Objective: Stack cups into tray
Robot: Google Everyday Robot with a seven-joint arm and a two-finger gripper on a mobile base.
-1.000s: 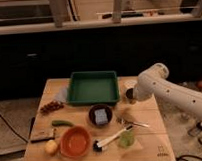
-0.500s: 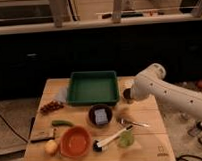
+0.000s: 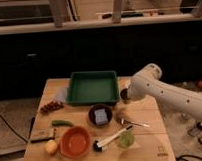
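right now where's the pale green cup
In the camera view the pale green cup sits at the table's front right, just right of the orange bowl. The gripper is farther back, by the tray's right edge.

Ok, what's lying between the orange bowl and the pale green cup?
A white-handled utensil lies between them, in the camera view. The gripper is beside the tray.

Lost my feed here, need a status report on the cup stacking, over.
Gripper shut, right of tray, at dark grey cup; grip unconfirmed. Green cup near front edge, outside tray. Tray empty. Black bowl sits between green cup and tray.
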